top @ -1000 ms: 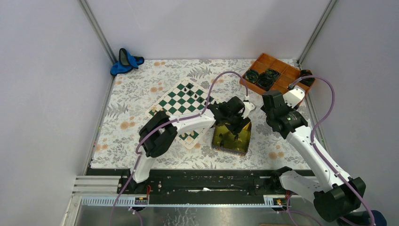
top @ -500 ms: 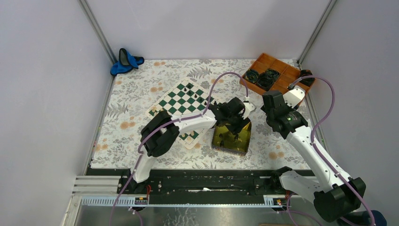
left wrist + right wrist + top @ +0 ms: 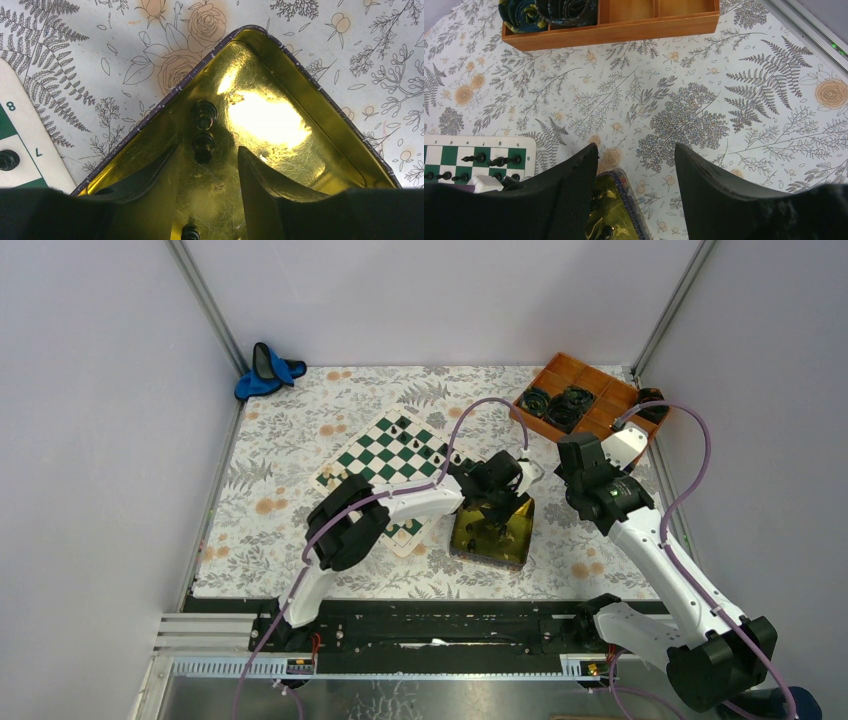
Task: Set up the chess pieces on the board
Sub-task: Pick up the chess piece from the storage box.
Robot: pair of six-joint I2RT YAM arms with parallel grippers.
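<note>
Nearest, close to the front edge of the flowery cloth (image 3: 240, 540): a gold tin (image 3: 300, 165), square, shiny scratched metal with low walls; inside it the left claw (image 3: 207, 149), about half wide, one finger on each side of a small black piece (image 3: 203, 145), not touching it; a second black piece (image 3: 205, 114) just past it, toward the tin's far corner, and a third black piece (image 3: 190, 232) back under the claw; tiny, round-topped and glossy, most likely hard plastic; just left of the tin, the board (image 3: 385, 455), flat, green and white squares with a cream rim; two rows of black pieces (image 3: 499, 161) standing along the edge facing the orange wooden tray (image 3: 609, 32); no white ones clear enough to tell; looks less than half done, more to lift out of the tin; farther right, the right claw (image 3: 636, 147), wide and holding nothing, up over the cloth; at the far right corner of the cloth, that tray, with black coils (image 3: 564, 10) inside.
</note>
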